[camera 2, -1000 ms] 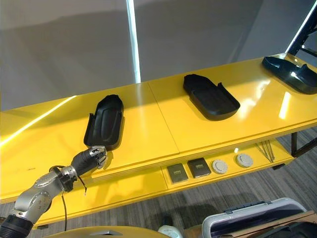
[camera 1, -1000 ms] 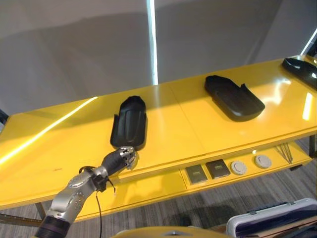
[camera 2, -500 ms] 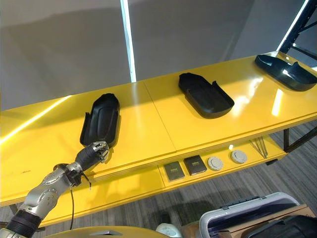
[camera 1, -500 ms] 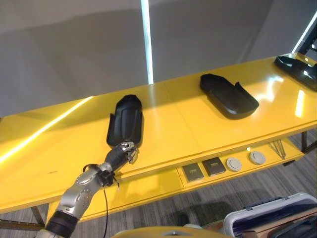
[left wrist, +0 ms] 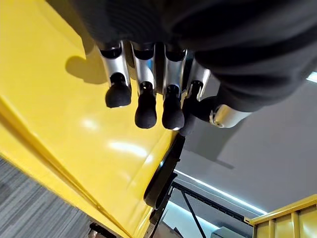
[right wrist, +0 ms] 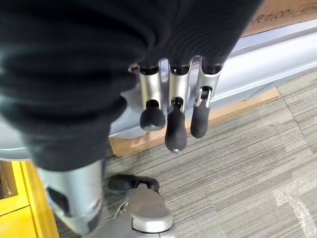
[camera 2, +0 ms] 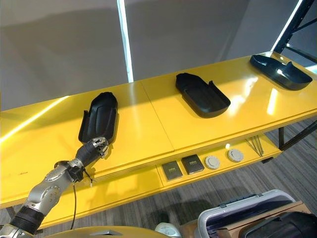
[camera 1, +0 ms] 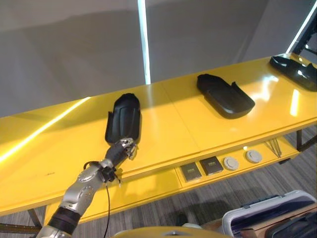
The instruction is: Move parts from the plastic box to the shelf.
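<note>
In the left eye view you are seeing the left hand (camera 1: 122, 149) sitting left of centre, low in the frame, just at the near end of a black part (camera 1: 123, 119) that is lying on the yellow shelf (camera 1: 168, 124). Its fingers are curled closed and are gripping nothing. A second black part (camera 1: 224, 94) is lying right of centre, and a third part (camera 1: 295, 71) is showing at the upper right edge. The grey plastic box (camera 1: 267, 213) is sitting in the lower right corner.

In the right eye view you are looking at the same layout, with small round and square items (camera 2: 200, 164) resting on the lower ledge, below centre.

In the left wrist view the left hand's dark-tipped fingers (left wrist: 145, 111) are held closed over the yellow surface, apart from it, empty.

In the right wrist view the right hand (right wrist: 171, 111) is hanging with fingers relaxed and empty above the grey carpet (right wrist: 247, 163), the box's wall (right wrist: 277, 54) behind it.
</note>
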{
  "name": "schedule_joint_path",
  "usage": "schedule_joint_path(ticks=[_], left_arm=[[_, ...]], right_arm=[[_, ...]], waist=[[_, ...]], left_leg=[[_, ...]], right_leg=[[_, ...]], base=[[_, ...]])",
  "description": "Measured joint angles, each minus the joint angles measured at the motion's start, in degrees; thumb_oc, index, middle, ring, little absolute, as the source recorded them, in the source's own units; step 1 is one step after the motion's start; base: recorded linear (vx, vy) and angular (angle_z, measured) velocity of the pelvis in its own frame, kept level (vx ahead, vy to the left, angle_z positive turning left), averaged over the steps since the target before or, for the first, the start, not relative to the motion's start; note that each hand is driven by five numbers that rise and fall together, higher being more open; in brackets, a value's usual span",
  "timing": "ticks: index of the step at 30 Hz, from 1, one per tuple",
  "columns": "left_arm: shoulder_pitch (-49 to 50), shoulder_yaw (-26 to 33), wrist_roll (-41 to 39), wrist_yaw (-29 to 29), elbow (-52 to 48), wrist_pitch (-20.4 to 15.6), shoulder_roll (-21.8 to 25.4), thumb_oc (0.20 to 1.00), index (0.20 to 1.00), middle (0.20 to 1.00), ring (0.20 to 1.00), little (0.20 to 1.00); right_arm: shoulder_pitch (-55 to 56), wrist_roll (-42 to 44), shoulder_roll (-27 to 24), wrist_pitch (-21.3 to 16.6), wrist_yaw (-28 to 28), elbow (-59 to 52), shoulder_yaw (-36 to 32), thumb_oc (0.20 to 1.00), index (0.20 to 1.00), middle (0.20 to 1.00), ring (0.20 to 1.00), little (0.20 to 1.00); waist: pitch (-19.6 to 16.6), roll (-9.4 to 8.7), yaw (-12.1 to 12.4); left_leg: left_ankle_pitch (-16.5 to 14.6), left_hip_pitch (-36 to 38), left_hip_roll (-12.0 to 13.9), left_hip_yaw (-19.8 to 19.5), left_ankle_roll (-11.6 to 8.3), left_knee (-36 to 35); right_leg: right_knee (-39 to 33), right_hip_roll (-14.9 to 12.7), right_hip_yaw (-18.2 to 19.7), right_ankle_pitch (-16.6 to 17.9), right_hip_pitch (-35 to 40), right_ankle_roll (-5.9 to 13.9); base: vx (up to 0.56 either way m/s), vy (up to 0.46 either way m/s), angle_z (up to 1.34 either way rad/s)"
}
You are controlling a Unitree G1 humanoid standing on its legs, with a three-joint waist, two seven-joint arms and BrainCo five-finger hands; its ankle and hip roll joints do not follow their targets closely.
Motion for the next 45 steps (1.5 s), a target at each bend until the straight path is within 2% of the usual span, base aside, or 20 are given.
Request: schedule_joint_path(ticks=[6,9,10,11,18,23,25,27,29,30,32,34,36,37,39,45], left_arm=[[-1.1,0.0,0.0,-0.5,-0.2,-0.2,0.0,0.2,0.2,0.2,0.2,0.2],[-1.1,0.0,0.0,-2.6,-1.3,-0.2,0.0,0.216,0.216,0.216,0.216,0.216],[-1.1,0.0,0.0,-3.9,-2.9,-0.1,0.1,0.796,0.796,0.796,0.796,0.796],[-1.2,0.1,0.0,-4.8,-3.8,-0.1,0.1,1.0,1.0,1.0,1.0,1.0],[-2.0,0.7,-2.2,-10.0,-14.9,1.2,2.0,1.0,1.0,1.0,1.0,1.0],[-2.1,3.0,-7.9,-9.8,-19.4,2.0,1.9,1.0,1.0,1.0,1.0,1.0],[-2.0,5.9,-10.3,-7.7,-19.6,1.5,1.4,1.0,1.0,1.0,1.0,1.0],[-1.7,9.9,-11.4,-6.3,-19.6,0.1,0.9,1.0,1.0,1.0,1.0,1.0],[-0.4,15.0,-11.4,-6.0,-20.4,-0.3,0.7,1.0,1.0,1.0,1.0,1.0],[0.6,17.9,-11.4,-6.0,-21.3,-0.4,0.4,1.0,1.0,1.0,1.0,1.0],[1.0,20.2,-11.4,-6.0,-22.4,-0.5,0.1,1.0,1.0,1.0,1.0,1.0],[4.6,22.6,-11.4,-6.1,-24.8,-0.6,0.1,1.0,1.0,1.0,1.0,1.0],[6.9,22.8,-11.4,-7.1,-24.8,-0.6,-0.3,1.0,1.0,1.0,1.0,1.0],[7.9,23.0,-11.4,-7.5,-24.8,-0.6,-0.4,1.0,1.0,1.0,1.0,1.0],[7.6,22.2,-11.4,-7.6,-25.1,-0.8,-0.3,1.0,1.0,1.0,1.0,1.0],[5.1,21.2,-13.7,-5.2,-25.5,-2.3,0.0,1.0,1.0,1.0,1.0,1.0]], right_arm=[[-0.4,0.0,0.1,0.4,0.0,0.1,0.1,1.0,1.0,1.0,1.0,1.0],[-0.4,0.0,0.2,0.6,0.0,0.1,0.1,1.0,1.0,1.0,1.0,1.0],[-0.4,0.0,0.2,0.6,0.0,0.1,0.1,1.0,1.0,1.0,1.0,1.0],[-0.4,0.0,0.2,0.7,0.0,0.1,0.1,1.0,1.0,1.0,1.0,1.0],[-0.4,0.0,0.3,0.7,0.0,0.1,0.1,1.0,1.0,1.0,1.0,1.0],[-0.3,-0.4,0.4,0.4,-0.2,0.2,0.1,1.0,1.0,1.0,1.0,1.0],[-0.2,-1.0,0.8,-1.8,-1.6,0.2,1.1,1.0,1.0,1.0,1.0,1.0],[0.4,3.3,1.0,-3.5,-2.5,-0.9,0.8,1.0,1.0,1.0,1.0,1.0],[2.4,7.4,0.8,-4.0,-3.2,-10.0,-0.7,1.0,1.0,1.0,1.0,1.0],[3.7,9.3,0.6,-4.4,-4.6,-19.1,-0.7,1.0,1.0,1.0,1.0,1.0],[7.1,11.9,-0.2,-0.1,-9.5,-31.4,-0.7,1.0,1.0,1.0,1.0,1.0],[11.9,13.8,-0.6,-1.0,-12.2,-52.0,-4.0,1.0,1.0,1.0,1.0,1.0],[11.8,14.1,-0.4,-1.7,-13.7,-69.6,-8.6,1.0,1.0,1.0,1.0,1.0],[11.3,14.1,-0.5,-3.1,-13.7,-75.2,-10.6,1.0,1.0,1.0,1.0,1.0],[6.6,14.2,-2.2,-4.0,-14.2,-78.0,-13.2,1.0,1.0,1.0,1.0,1.0],[2.5,14.6,-7.1,-5.6,-20.7,-84.3,-15.5,1.0,1.0,1.0,1.0,1.0]], waist=[[0.1,-0.19,0.1],[0.1,-0.19,0.2],[0.1,-0.17,0.3],[0.1,-0.22,0.3],[0.0,-0.08,0.7],[0.0,-0.06,1.2],[0.0,-0.05,1.6],[-0.1,-0.14,2.0],[-0.1,-0.32,1.9],[-0.1,-0.46,1.5],[-0.2,-0.83,1.3],[-0.2,-1.13,0.0],[-0.7,-1.69,-1.8],[-1.0,-1.94,-2.2],[-1.7,-3.07,-2.5],[-1.7,-2.73,-3.8]], left_leg=[[0.0,0.1,0.0,0.1,0.02,0.0],[0.0,0.1,0.0,0.1,0.01,0.0],[0.0,0.1,0.0,0.1,0.01,0.0],[0.0,0.1,0.0,0.1,0.01,0.0],[0.0,0.2,0.0,-0.1,0.03,0.0],[-0.2,0.1,0.0,-0.5,-0.1,0.0],[-0.4,-0.1,0.1,-0.9,-0.05,0.0],[-0.4,-0.1,0.1,-1.0,-0.06,0.0],[-0.4,-0.1,0.1,-1.0,-0.05,0.0],[-0.4,-0.2,0.1,-1.0,-0.04,0.1],[-0.3,0.2,0.1,-1.0,-0.06,0.3],[-0.1,0.2,0.1,-0.9,-0.29,0.3],[-0.1,0.2,0.1,-0.4,-0.33,0.3],[-0.2,0.2,0.1,0.1,-0.27,0.2],[-0.1,0.1,0.1,0.9,-0.39,0.3],[-0.1,0.1,0.1,1.2,-0.42,0.3]], right_leg=[[0.0,0.0,0.1,0.0,0.0,0.0],[0.0,0.0,0.1,0.0,0.0,0.0],[0.0,0.0,0.1,0.0,0.0,0.01],[0.0,0.0,0.1,0.0,0.1,0.02],[0.0,0.0,0.0,0.0,0.3,0.0],[0.0,0.0,-0.3,0.0,0.6,-0.03],[0.0,0.0,-0.6,-0.1,0.8,-0.08],[0.0,0.0,-0.7,-0.1,0.9,-0.1],[0.0,0.0,-0.7,-0.1,0.8,-0.09],[0.0,0.0,-0.8,-0.1,0.8,-0.09],[0.0,0.0,-0.9,0.0,0.7,-0.05],[0.2,0.0,-0.8,0.2,0.6,0.28],[0.3,0.1,-0.2,0.3,0.3,0.31],[0.3,0.1,0.1,0.2,0.0,0.2],[0.3,0.2,0.6,0.4,-0.3,0.15],[0.2,0.3,0.9,0.3,-0.6,0.13]], base=[[0.0,0.0,0.0],[0.0,0.0,0.0],[0.0,0.0,0.0],[0.0,0.0,0.0],[0.0,0.0,0.0],[-0.01,-0.012,0.02],[0.0,-0.04,0.05],[-0.02,-0.055,0.03],[-0.04,-0.051,-0.01],[-0.04,-0.048,0.0],[-0.03,-0.043,0.04],[-0.02,-0.029,-0.03],[-0.02,-0.014,-0.13],[-0.03,-0.018,-0.17],[-0.03,-0.022,-0.14],[0.0,-0.005,-0.04]])
